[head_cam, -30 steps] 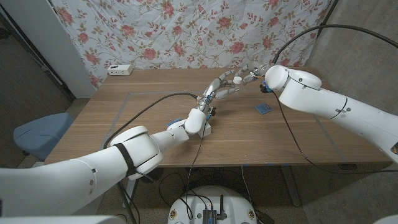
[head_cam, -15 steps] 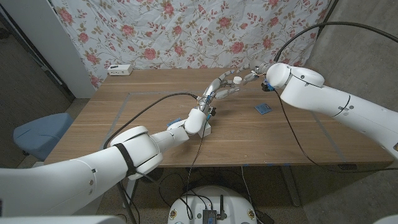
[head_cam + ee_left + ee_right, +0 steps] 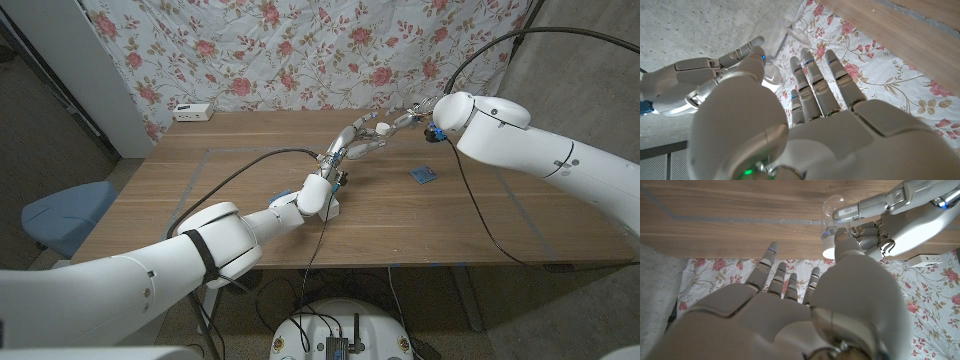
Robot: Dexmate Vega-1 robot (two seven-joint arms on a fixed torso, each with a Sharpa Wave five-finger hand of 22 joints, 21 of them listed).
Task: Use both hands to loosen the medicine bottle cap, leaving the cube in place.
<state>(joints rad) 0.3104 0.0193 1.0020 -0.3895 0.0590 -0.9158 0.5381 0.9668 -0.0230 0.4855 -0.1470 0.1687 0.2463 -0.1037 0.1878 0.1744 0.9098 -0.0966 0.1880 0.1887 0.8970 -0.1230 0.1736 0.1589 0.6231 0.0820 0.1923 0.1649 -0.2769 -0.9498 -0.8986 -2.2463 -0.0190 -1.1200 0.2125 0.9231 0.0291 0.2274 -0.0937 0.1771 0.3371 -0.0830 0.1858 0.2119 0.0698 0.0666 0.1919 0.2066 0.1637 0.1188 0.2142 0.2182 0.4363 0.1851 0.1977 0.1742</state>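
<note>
While the left robot hand [image 3: 345, 148] and the right robot hand [image 3: 392, 124] are meeting above the far middle of the table [image 3: 285, 185], the left one is pinching the clear medicine bottle [image 3: 832, 209] between thumb and fingertip, other fingers spreading, the blue cube [image 3: 423, 175] lying nearby.

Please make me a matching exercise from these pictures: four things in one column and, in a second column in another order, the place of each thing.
Things:
1. medicine bottle
2. cube
3. white box
4. blue seat

Places:
A. beside the table, on the robot's left
B. between the left hand and the right hand
C. on the table, near the right arm
D. at the table's far edge, by the flowered cloth

Pairs: 1-B, 2-C, 3-D, 4-A
</note>
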